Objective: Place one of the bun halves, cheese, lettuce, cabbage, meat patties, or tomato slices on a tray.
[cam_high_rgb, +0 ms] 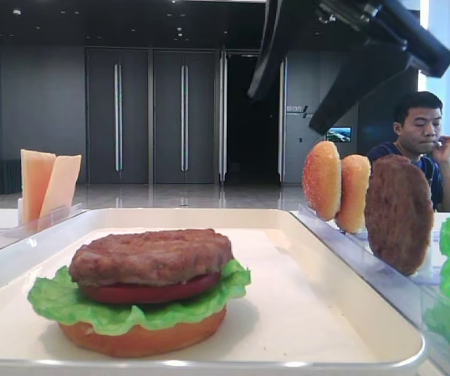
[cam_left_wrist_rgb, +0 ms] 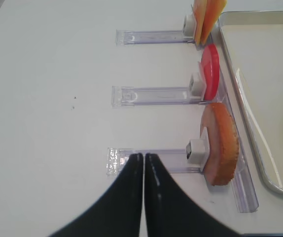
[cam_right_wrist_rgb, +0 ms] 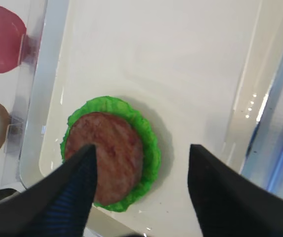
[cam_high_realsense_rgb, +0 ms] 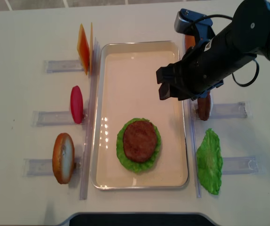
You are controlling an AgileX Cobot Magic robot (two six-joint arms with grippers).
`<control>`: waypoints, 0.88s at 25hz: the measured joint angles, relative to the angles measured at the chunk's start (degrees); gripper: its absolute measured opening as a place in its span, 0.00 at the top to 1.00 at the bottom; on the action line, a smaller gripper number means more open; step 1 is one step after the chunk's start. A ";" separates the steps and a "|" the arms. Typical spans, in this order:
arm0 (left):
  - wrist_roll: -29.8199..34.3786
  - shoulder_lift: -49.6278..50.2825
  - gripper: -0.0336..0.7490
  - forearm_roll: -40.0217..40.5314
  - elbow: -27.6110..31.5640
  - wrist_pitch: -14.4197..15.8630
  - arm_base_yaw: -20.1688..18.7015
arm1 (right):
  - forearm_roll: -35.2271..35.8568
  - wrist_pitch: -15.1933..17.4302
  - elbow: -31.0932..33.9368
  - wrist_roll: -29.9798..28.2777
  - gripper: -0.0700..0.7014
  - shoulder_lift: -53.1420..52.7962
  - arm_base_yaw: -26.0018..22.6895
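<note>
On the cream tray (cam_high_realsense_rgb: 139, 52) lies a stack: a bun half (cam_high_rgb: 143, 335) at the bottom, then lettuce (cam_high_realsense_rgb: 123, 157), a tomato slice (cam_high_rgb: 150, 292) and a meat patty (cam_high_realsense_rgb: 139, 141) on top. My right gripper (cam_high_realsense_rgb: 175, 92) hovers over the tray's right middle, beyond the stack. In the right wrist view the right gripper (cam_right_wrist_rgb: 141, 148) is open and empty, with the patty (cam_right_wrist_rgb: 107, 158) below its left finger. My left gripper (cam_left_wrist_rgb: 144, 157) is shut on nothing short of the clear holders left of the tray.
Clear holders flank the tray. On the left stand cheese slices (cam_high_realsense_rgb: 83, 47), a tomato slice (cam_high_realsense_rgb: 76, 104) and a bun half (cam_high_realsense_rgb: 63, 157). On the right are bun halves (cam_high_rgb: 321, 180), a patty (cam_high_realsense_rgb: 203, 107) and a lettuce leaf (cam_high_realsense_rgb: 209, 162). A person (cam_high_rgb: 421, 133) sits behind.
</note>
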 joint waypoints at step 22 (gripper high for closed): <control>0.00 0.00 0.96 0.00 0.00 0.00 0.00 | -32.09 25.52 -15.71 17.65 0.36 -2.73 -3.03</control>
